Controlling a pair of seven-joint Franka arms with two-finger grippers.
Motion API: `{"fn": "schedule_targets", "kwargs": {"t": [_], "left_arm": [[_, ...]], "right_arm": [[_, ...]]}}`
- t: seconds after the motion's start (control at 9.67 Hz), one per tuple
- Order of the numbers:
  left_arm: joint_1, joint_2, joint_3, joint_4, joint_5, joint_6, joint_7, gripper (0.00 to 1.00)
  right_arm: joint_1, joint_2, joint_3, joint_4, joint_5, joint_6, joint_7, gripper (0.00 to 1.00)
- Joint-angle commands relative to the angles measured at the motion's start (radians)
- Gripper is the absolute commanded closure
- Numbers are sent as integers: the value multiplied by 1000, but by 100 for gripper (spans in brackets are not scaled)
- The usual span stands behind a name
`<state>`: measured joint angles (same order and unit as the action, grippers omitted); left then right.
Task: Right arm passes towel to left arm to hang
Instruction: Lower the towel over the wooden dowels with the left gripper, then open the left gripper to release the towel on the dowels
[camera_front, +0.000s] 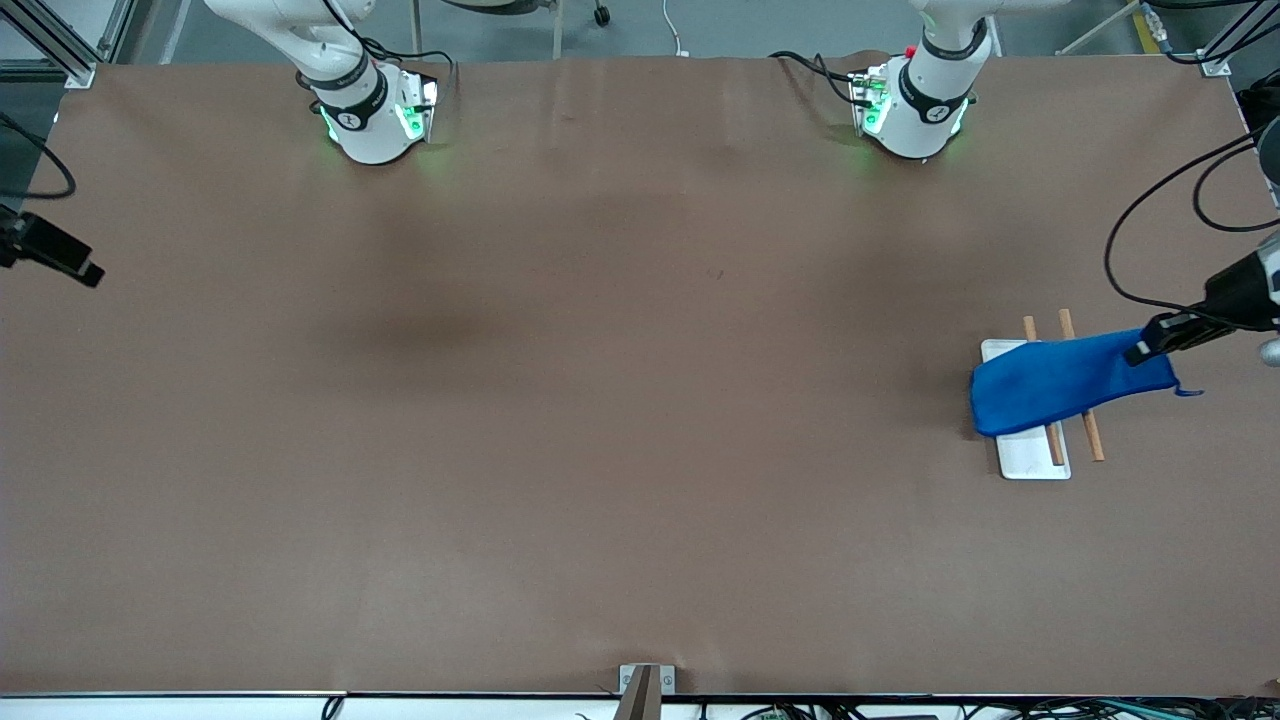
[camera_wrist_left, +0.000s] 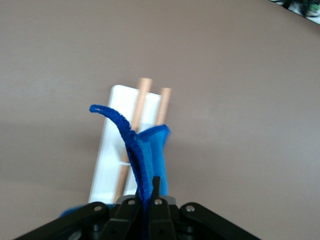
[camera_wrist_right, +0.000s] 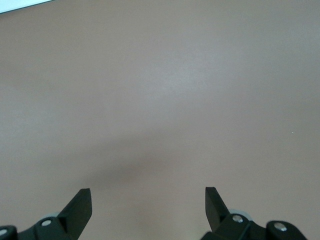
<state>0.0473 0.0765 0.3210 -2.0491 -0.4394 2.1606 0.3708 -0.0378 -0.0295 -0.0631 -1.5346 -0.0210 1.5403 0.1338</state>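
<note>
The rack, a white base with two wooden rods, is sitting at the left arm's end of the table, at about four o'clock in the front view. The towel is lying draped across the rods. The left gripper is pinching its edge, fingers closed on the cloth; the left wrist view shows the loop, probably the tag, curling up. The right gripper is hanging with fingers wide apart over bare table, seen at the far left edge of the front view.

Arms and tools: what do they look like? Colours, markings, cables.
Both arms are white with black joint bands and green-lit bases; the left arm base carries a small red spot, the right arm base none. Black cables trail from each base. Left tool and right tool are black, two-fingered.
</note>
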Motion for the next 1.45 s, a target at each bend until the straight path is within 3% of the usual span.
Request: {"fn": "schedule_targets", "kwargs": {"t": [0.0,0.21,0.31,0.41,0.52,0.62,0.83,0.93,1.34], "left_arm": [[12,68,53,4,4,15,-1,99],[19,130,107,12,-46,16,0,99],[17,140,127,24,-59,15,-1,94],[17,158,128,36,-49,15,-9,78],[16,176,128,47,-48,15,-6,16],[16,180,128,56,-47,15,-1,0],[13,178,128,70,2,15,4,0],[5,171,122,88,96,15,4,0],[-3,-41,-44,52,325,-68,-102,0]], "right_arm": [[-7,8,12,56,-14,-26,-22,0],[-4,14,17,76,-27,-29,-25,0],[-7,14,16,64,-19,-43,-25,0],[-10,16,11,47,-11,-31,-25,0],[-5,14,11,45,-11,-25,-25,0],[-7,14,11,42,-10,-23,-25,0],[-10,14,11,39,-8,-26,-25,0],[-11,16,11,39,-8,-32,-25,0],[-10,14,9,37,-10,-37,-34,0]]}}
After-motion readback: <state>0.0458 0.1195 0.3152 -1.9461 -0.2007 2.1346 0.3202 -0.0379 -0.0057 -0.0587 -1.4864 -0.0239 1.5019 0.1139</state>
